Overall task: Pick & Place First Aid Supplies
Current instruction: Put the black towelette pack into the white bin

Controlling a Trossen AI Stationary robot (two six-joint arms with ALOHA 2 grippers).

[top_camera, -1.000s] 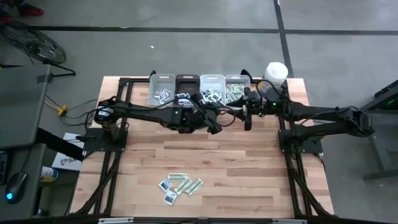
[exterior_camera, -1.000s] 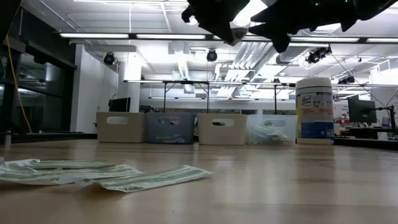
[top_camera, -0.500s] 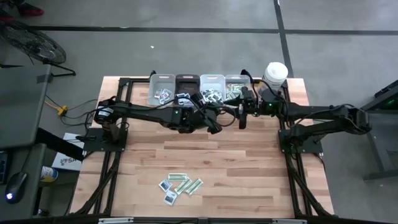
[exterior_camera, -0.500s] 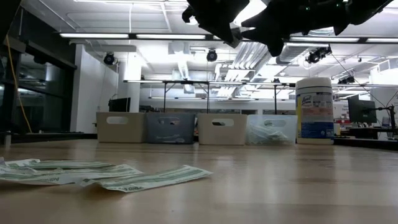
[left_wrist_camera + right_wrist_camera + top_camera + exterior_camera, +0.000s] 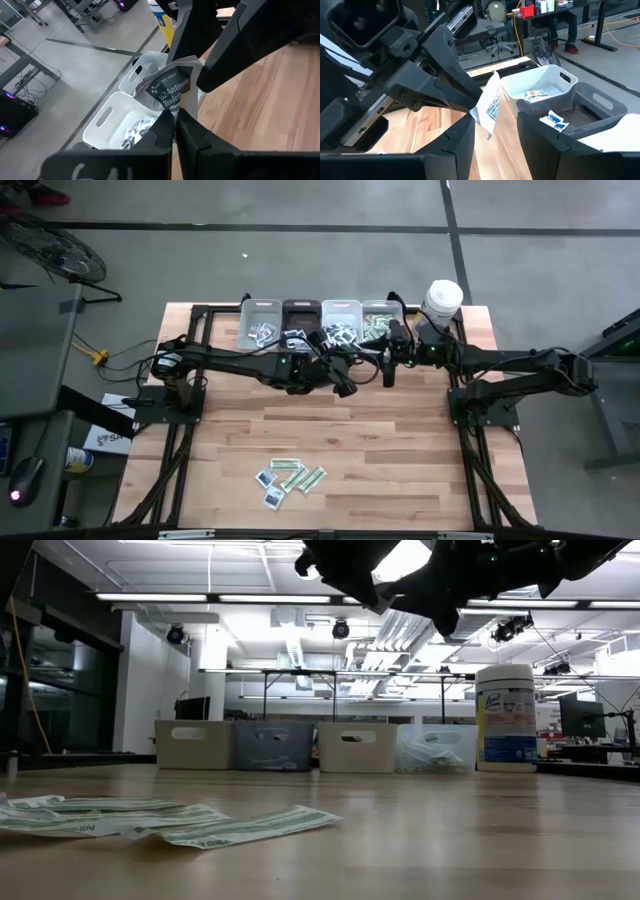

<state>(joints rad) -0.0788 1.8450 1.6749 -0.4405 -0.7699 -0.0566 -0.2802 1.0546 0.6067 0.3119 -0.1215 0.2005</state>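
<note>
My left gripper (image 5: 175, 117) is shut on one of the first aid supplies, a squarish white packet with dark-blue print (image 5: 167, 90), high above the table near the far bins. My right gripper (image 5: 495, 130) is open and faces it from the table's right. Its two fingers (image 5: 235, 50) stand on either side of the packet (image 5: 490, 107). In the high view the two grippers meet at mid-table, the left gripper (image 5: 345, 354) beside the right gripper (image 5: 388, 368). More packets (image 5: 290, 478), green-and-white strips and white squares, lie flat near the table's front edge. My left gripper pinches the packet's lower edge (image 5: 172, 107) between its two fingertips. The fingers come from the table's left, slanting a little down. The crumpled packet sticks out past the fingertips, lifted clear of the table. My right gripper: whether a finger touches the packet I cannot tell.
Four small bins (image 5: 262, 323) (image 5: 298, 320) (image 5: 340, 320) (image 5: 378, 320) stand in a row at the far edge with packets inside. A tall white canister (image 5: 443, 297) stands to their right. Bare wood (image 5: 380, 430) lies between the bins and the loose packets.
My right gripper has gone toward the table's left, up to my left gripper and the packet it holds. My left gripper and the packet have kept still.
</note>
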